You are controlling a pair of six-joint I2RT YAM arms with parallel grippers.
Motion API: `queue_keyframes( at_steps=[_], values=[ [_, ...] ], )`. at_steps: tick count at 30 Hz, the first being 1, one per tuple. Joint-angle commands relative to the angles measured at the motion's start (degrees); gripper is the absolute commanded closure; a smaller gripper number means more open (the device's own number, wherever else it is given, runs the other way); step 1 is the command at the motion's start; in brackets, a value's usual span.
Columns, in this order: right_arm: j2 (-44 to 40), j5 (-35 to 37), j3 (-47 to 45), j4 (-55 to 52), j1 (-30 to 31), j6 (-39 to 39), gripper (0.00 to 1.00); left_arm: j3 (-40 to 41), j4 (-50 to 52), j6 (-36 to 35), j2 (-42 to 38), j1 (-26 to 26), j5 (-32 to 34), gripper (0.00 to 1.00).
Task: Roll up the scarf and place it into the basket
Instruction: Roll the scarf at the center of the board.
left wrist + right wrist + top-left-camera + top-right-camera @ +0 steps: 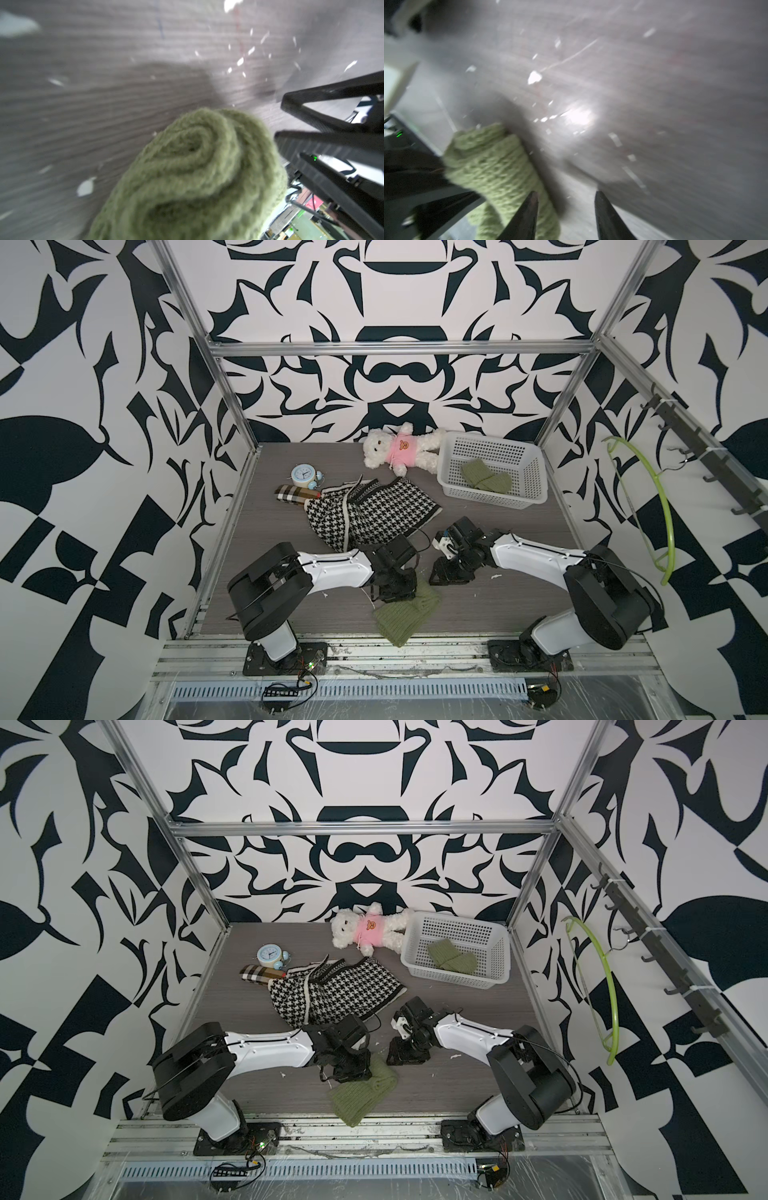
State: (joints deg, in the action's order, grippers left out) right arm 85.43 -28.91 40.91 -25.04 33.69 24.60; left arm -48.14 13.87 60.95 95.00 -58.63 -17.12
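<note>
Left wrist view — the scarf (197, 170), green knit, shows its end as a tight spiral right in front of the lens, so the left gripper (392, 593) has its own fingers hidden in the wool. That gripper is pressed together. Judged to be pinching the core of the roll, the better to wind it by turning the wrist. In both top views the unrolled part lies flat on the tabletop (291, 605), trailing from this gripper towards the front edge.

Right gripper (566, 193) is spread, nothing between its fingers. The roll lies just beside one of them — probably placed to steady it or take the free end.

The basket (536, 499) sits well beyond the right gripper, at the far side, with a green knitted piece (486, 479) in it.

Tabletop: grey wood grain, littered with white flecks (534, 77). Room: bold black-and-white patterned walls (395, 377), aluminium frame posts (232, 406).
</note>
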Motion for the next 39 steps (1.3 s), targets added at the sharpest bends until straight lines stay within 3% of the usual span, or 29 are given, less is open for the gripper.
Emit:
queue_keyframes(
  at_steps=[1, 13, 17, 20, 21, 24, 29, 39],
  values=[
    [-1.0, -6.4, -0.7, 0.8, 2.5, 1.4, 0.53, 3.8, 3.6, -1.4, 1.4, -0.9, 1.6, 0.97],
    [-4.4, -10.6, -4.8, 4.0, 6.4, 5.9, 0.58, 2.4, 6.2, -8.5, 6.5, -1.5, 7.0, 0.98],
    [-3.3, -11.3, -7.2, 9.3, 7.1, 8.9, 0.73, 2.7, 3.0, -9.3, 8.1, -1.5, 6.7, 0.98],
    [-2.7, -9.4, -7.4, 10.4, 8.1, 10.1, 0.98, 2.8, 2.3, -10.5, 7.6, -1.2, 7.7, 0.98],
    [-2.9, -8.2, -7.4, 10.4, 8.2, 10.4, 1.0, 2.3, 3.1, -11.6, 7.0, -0.9, 8.2, 0.98],
    [-4.8, 0.2, -6.6, 7.4, 9.0, 11.6, 1.0, -0.1, 6.8, -15.0, 4.1, 0.6, 9.8, 0.97],
    [-6.2, 21.2, -3.2, -1.4, 12.9, 16.2, 1.0, -2.7, 9.6, -16.5, -0.9, 3.8, 8.1, 0.9],
    [-10.4, 42.8, -0.5, -6.7, 20.6, 26.2, 1.0, -4.7, 7.7, -12.0, -4.1, 3.8, 5.9, 0.88]
  ],
)
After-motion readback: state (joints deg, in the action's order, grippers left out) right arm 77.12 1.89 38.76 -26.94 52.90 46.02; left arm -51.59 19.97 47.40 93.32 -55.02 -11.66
